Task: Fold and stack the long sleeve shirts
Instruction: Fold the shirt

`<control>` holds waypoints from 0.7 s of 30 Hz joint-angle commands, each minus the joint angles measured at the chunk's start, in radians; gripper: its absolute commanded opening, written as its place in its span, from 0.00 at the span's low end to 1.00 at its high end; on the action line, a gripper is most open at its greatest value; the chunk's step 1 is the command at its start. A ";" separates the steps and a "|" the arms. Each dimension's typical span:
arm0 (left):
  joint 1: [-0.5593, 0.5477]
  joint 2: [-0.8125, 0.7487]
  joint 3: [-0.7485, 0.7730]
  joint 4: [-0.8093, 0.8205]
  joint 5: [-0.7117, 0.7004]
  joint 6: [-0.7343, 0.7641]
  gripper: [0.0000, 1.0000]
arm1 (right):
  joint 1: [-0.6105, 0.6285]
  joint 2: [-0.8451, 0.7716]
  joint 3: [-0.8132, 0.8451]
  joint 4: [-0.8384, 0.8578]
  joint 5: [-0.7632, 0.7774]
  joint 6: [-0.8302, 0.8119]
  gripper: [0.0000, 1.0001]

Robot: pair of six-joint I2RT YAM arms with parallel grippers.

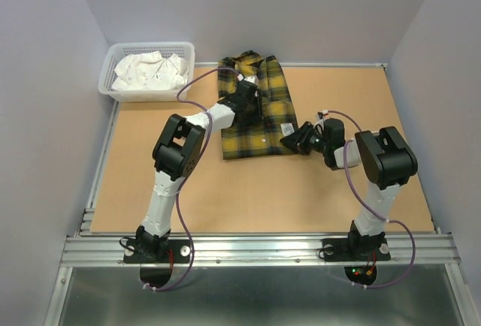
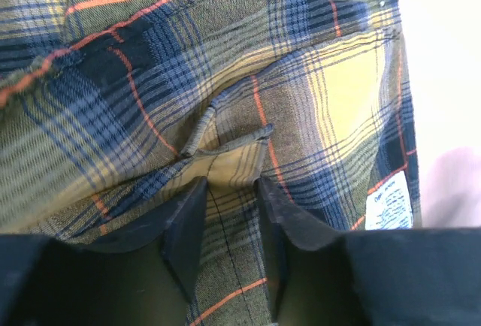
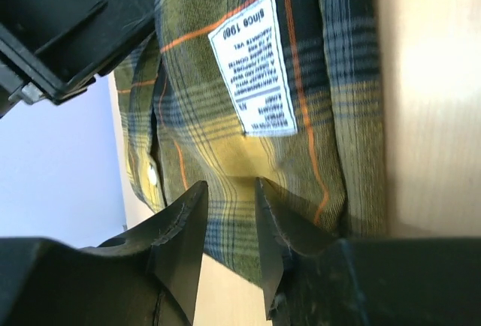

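1. The yellow plaid flannel shirt lies on the brown table between the two arms. It is a narrowed rectangle with the collar at the far end and the hem towards the bases, so its long axis runs away from the robot.
2. The left gripper sits on the upper middle of the shirt. Its fingers are half closed, over a raised ridge of cloth.
3. The right gripper is at the near right corner. Its jaws are part open at the edge near the white care label.
4. With one gripper near the hem and one further up, I'd guess the coming fold runs along that long axis, near end over towards the collar. The right arm is at the corner that must travel.
5. The flannel is soft, ribbed and limp, and it wrinkles wherever it is pinched.
6. A white slotted plastic basket of white garments stands at the far left, apart from the shirt.
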 commanded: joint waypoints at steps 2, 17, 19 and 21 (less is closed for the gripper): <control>0.007 -0.050 0.009 0.012 -0.034 0.034 0.56 | 0.007 -0.088 -0.048 -0.044 0.042 -0.075 0.38; 0.007 -0.634 -0.628 0.032 -0.011 -0.021 0.63 | 0.210 -0.163 0.355 -0.277 0.036 -0.106 0.47; 0.007 -0.647 -0.690 0.035 0.001 -0.030 0.56 | 0.254 -0.119 0.389 -0.245 0.038 -0.083 0.47; 0.007 -0.639 -0.718 0.037 0.012 -0.035 0.53 | 0.289 -0.077 0.407 -0.220 0.035 -0.060 0.47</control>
